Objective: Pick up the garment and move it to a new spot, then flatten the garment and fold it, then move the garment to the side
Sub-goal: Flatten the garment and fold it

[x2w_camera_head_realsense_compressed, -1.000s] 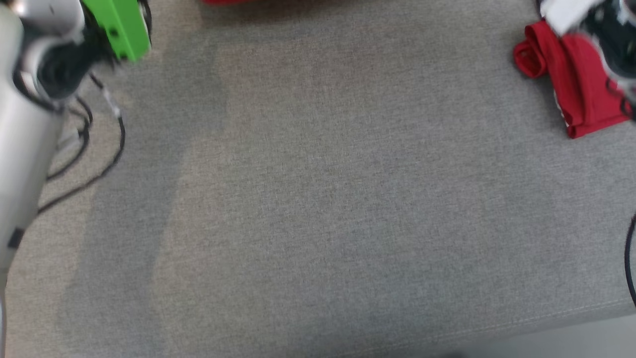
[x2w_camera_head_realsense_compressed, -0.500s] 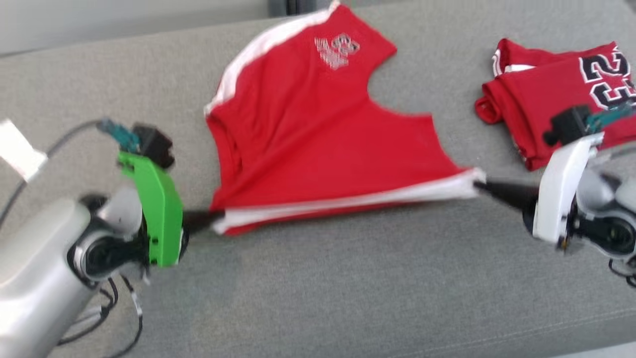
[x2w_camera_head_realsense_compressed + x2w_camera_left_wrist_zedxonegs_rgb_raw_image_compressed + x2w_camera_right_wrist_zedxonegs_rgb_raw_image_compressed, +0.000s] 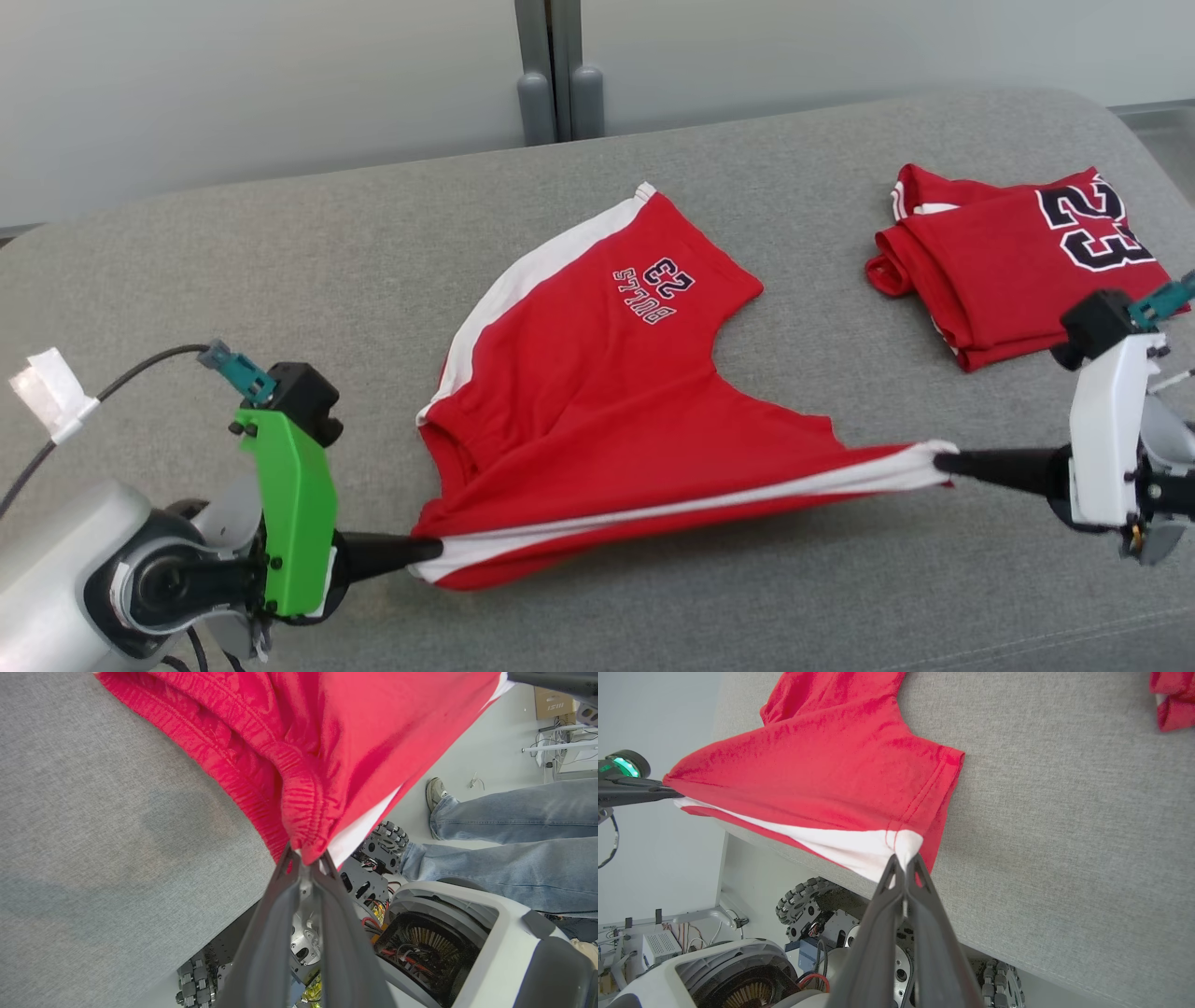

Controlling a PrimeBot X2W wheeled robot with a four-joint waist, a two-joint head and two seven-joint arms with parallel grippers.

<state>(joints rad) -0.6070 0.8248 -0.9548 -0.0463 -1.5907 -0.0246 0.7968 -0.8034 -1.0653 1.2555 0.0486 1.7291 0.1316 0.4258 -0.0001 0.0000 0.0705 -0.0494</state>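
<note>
The garment (image 3: 597,392) is a pair of red shorts with white side stripes and a "Bulls 23" print, its far half lying on the grey cushion. Its near edge is stretched taut between my two grippers. My left gripper (image 3: 425,551) is shut on the elastic waistband corner (image 3: 303,847) at the lower left. On the right, my right gripper (image 3: 938,459) is shut on the white leg-hem corner (image 3: 903,851). The held edge hangs well above the cushion.
A folded red jersey (image 3: 1018,257) with a black "23" lies at the back right of the cushion (image 3: 280,280). A pale wall and grey post (image 3: 551,70) stand behind. A person's jeans-clad legs (image 3: 504,844) are near the robot's base.
The head camera has swung upward, bringing the shorts, both grippers and the wall into view. Both grippers stay shut on the garment's stretched near edge.
</note>
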